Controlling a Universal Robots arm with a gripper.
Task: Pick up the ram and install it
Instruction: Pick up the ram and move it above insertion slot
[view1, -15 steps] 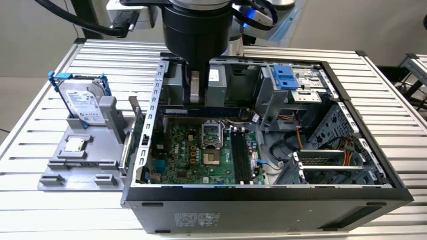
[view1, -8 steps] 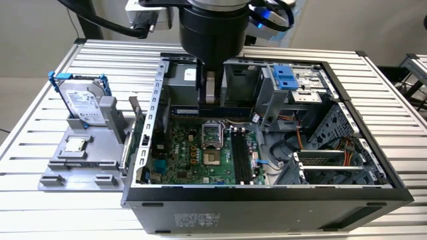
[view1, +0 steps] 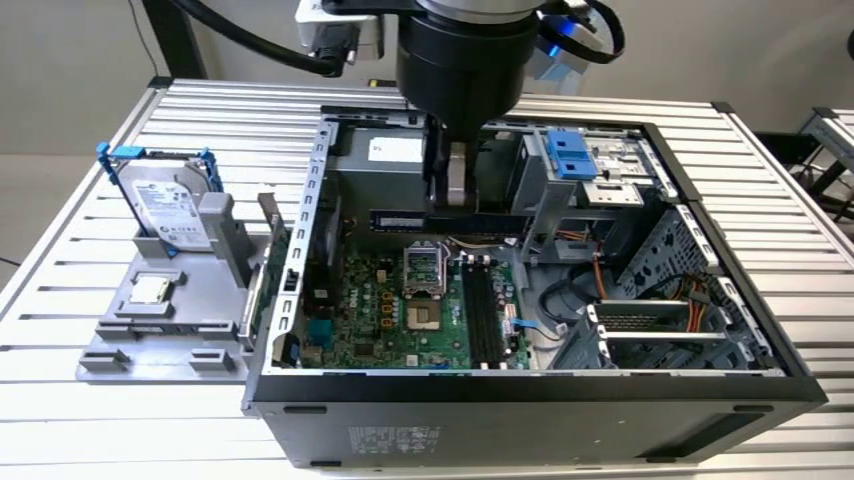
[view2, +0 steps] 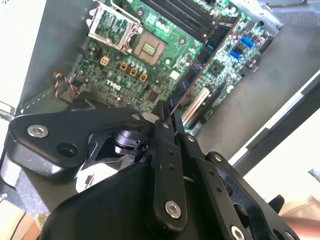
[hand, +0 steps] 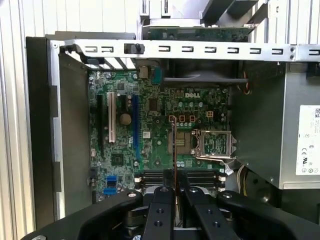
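Claw (hand: 175, 193) clamped on the ram (view2: 202, 62). We see the ram hanging edge-down over the motherboard (hand: 152, 145), crosswise to the slots (view1: 483, 315) and at their 12 o'clock in the exterior view. We judge that this grip keeps its contact edge facing the board.

the case (view1: 534, 385) lies open on its side, so the space above the board (view1: 387, 310) is free from overhead. the psu (view1: 380, 160) stands tall along one end of the board, and the drive cage (view1: 571, 160) rises at the corner next to it, past the slots (view1: 483, 315). the gripper (view1: 454, 205), clamped on the ram (view1: 398, 217), hangs above that end of the board, near both. the slots lie bare. cables (view1: 574, 290) bunch just off the board's slot edge. the rear rail (hand: 200, 49) walls the opposite edge.
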